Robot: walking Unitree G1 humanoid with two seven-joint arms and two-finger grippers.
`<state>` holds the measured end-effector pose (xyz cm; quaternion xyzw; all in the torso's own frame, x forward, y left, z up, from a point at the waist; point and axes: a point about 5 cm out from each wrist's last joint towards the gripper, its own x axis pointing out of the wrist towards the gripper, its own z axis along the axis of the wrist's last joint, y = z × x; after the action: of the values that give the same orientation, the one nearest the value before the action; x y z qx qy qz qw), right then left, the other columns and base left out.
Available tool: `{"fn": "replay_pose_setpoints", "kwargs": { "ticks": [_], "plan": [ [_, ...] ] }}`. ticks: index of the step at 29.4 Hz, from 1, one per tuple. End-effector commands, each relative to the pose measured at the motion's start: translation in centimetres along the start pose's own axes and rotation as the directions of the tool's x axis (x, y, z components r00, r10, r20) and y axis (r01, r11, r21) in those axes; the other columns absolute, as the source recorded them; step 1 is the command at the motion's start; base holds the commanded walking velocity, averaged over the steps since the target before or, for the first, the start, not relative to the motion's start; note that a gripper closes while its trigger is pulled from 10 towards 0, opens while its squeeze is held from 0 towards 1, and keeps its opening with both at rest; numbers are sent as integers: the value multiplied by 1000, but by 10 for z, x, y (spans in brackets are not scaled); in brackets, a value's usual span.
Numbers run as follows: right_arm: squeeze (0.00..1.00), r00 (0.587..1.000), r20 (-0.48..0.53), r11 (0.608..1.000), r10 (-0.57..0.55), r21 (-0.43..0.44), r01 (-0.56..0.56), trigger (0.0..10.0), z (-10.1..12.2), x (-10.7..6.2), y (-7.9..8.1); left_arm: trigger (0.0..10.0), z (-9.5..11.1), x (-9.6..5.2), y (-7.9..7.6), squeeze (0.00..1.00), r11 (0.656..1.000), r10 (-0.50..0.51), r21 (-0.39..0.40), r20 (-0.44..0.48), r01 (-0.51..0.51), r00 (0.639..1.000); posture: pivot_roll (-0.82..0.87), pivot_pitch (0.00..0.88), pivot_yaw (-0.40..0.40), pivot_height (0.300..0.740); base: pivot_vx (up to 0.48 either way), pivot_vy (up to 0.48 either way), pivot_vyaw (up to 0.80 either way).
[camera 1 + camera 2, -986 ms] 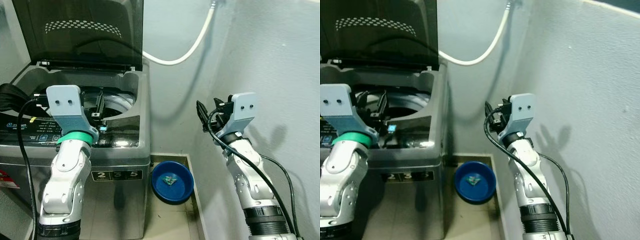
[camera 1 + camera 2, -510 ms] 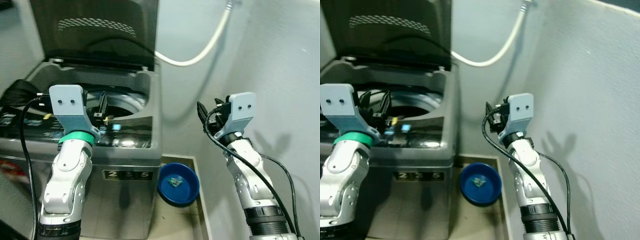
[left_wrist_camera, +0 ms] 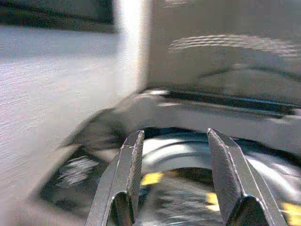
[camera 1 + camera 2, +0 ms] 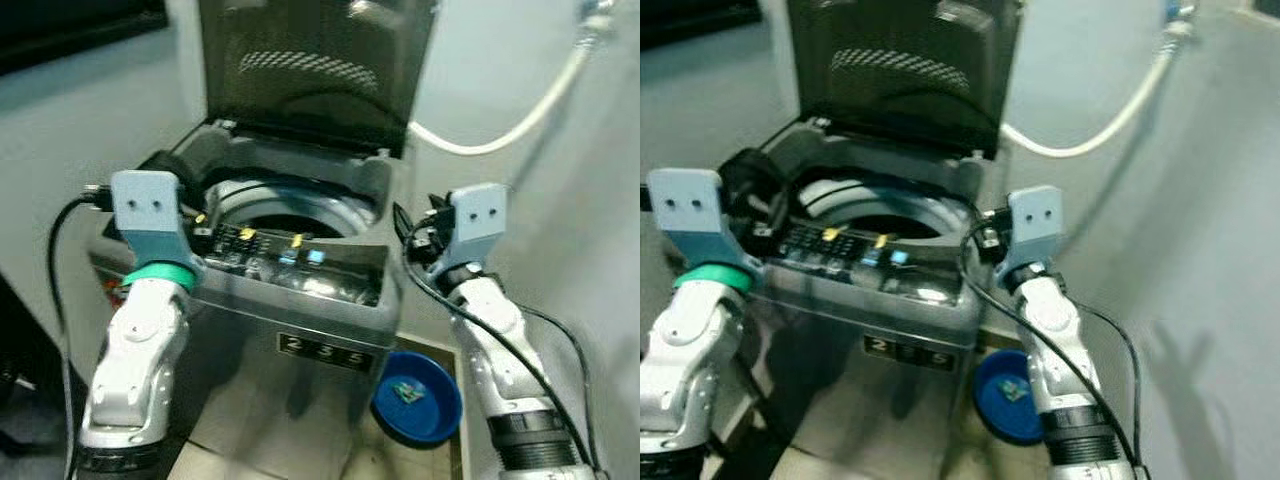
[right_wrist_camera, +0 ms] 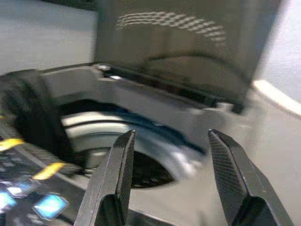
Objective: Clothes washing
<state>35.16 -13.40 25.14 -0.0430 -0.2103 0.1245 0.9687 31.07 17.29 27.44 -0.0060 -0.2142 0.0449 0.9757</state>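
Top-load washing machine (image 4: 300, 300) stands lid-up, drum opening (image 4: 290, 215) exposed, control panel (image 4: 285, 255) lit along its front edge. Left gripper (image 3: 176, 188) hovers at the machine's front-left corner, fingers (image 3: 124, 174) apart and holding nothing; right gripper (image 5: 164, 188) hangs by the machine's right side, fingers (image 5: 115, 181) also apart, empty. No clothes can be made out; the drum interior is too dark to tell if anything is loaded. Risks, as a judgement: all views are blurred, so reaching now could knock a finger into the panel and trigger a button, or clip the raised lid (image 4: 315, 65) and drop it shut on an arm. The right arm's loose cable (image 4: 430, 300) lies near the machine's right rim and could snag there. A dark object (image 4: 745, 180) sits on the machine's left rear deck and could be pushed into the drum. Room: tight corner, pale walls, white hose (image 4: 510, 125) running behind the machine's right side, blue basin (image 4: 420, 405) on the floor just right of its base.
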Motion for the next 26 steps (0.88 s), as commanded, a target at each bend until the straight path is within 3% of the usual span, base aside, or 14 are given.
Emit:
{"fn": "replay_pose_setpoints", "kwargs": {
  "ticks": [1, 26],
  "plan": [
    [0, 1000, -11, 1000, -6, -7, 6, 10000, -3, -2, -2, 10000, -4, -2, -2, 0, 1000, -6, 11, -15, 6, 1000, -11, 44, -13, 740, 0, 0, 800],
    [0, 1000, -8, 1000, -25, -16, 25, 10000, -4, -2, -4, 10000, -6, -2, -5, 0, 999, -32, 7, -40, 33, 999, -8, 37, -7, 740, 0, 0, 800]
  ]
}}
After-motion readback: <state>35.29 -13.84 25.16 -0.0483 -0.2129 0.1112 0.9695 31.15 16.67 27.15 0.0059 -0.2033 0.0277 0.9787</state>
